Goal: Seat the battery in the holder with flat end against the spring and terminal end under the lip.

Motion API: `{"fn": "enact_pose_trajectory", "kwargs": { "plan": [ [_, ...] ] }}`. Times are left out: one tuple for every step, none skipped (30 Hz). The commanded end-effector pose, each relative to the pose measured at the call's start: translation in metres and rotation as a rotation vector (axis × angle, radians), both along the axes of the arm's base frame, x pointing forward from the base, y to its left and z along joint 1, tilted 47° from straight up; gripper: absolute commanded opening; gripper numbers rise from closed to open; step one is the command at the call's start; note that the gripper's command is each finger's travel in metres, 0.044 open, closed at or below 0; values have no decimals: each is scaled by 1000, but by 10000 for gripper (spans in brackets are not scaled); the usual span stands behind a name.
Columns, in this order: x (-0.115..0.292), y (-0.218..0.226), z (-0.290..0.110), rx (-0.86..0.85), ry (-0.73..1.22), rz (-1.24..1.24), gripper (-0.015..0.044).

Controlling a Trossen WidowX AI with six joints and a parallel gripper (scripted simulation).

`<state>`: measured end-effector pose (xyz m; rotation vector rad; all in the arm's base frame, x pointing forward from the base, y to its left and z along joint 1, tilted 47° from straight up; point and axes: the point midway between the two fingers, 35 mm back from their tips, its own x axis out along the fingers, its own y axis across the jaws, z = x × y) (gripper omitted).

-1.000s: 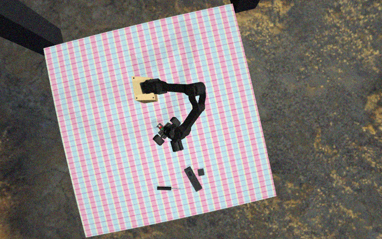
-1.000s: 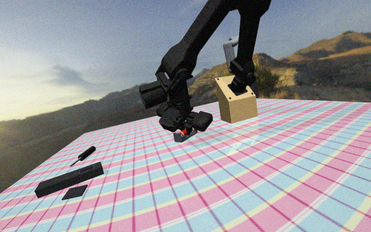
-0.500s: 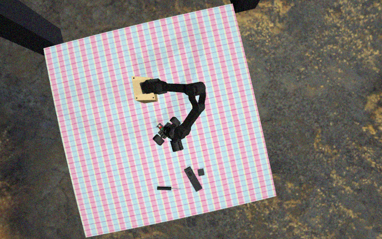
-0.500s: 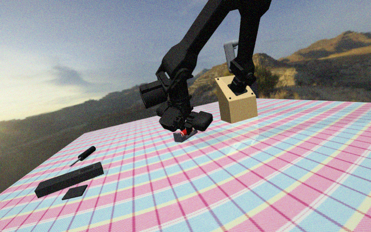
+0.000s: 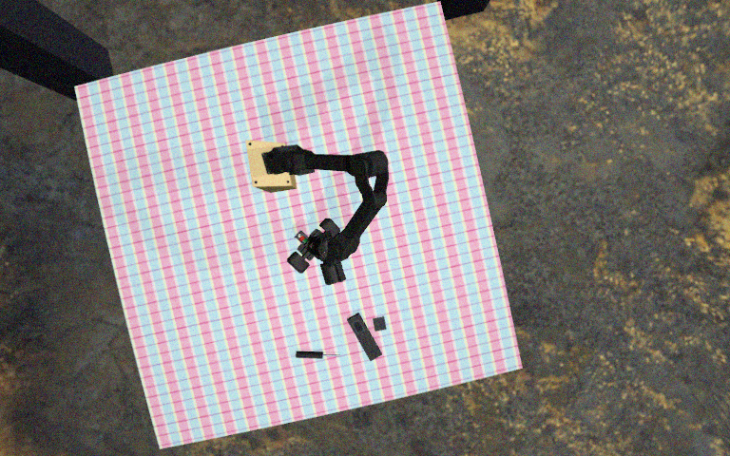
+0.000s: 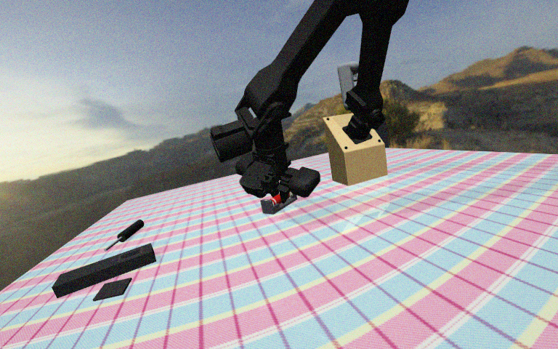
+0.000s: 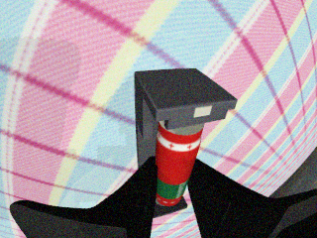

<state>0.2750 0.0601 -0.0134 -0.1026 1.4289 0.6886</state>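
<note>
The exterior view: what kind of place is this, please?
Probably an outdoor test table: hills and evening sky behind, a plaid cloth, and one arm whose gripper holds a battery in a holder.

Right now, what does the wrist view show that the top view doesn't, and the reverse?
Only the wrist view shows the battery in detail: red body, white and green bands, far end tucked under the grey holder's lip, black fingers shut on its near part. Only the top view shows the remote, small square cover, screwdriver, the arm's tan base block and the whole plaid cloth. Both show the gripper at the holder, holding the battery.
</note>
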Motion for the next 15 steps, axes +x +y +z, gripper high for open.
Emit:
{"fn": "enact_pose_trajectory", "kwargs": {
  "plan": [
    [-3,0,-2,0,12,-6,61],
    [-3,0,-2,0,12,-6,61],
    [-3,0,-2,0,12,-6,61],
    [-3,0,-2,0,11,-7,61],
    [-4,0,-2,1,10,-7,61],
    [-4,0,-2,2,9,-8,61],
    [-4,0,-1,2,7,-9,61],
    [-4,0,-1,2,6,-9,61],
    [-4,0,-1,2,6,-9,61],
    [-4,-1,-1,3,5,-10,61],
    [-4,-1,-1,3,5,-10,61],
    [-4,-1,-1,3,5,-10,61],
    [-4,-1,-1,3,5,-10,61],
    [-4,-1,-1,3,5,-10,61],
    [-4,-1,-1,3,5,-10,61]
  ]
}}
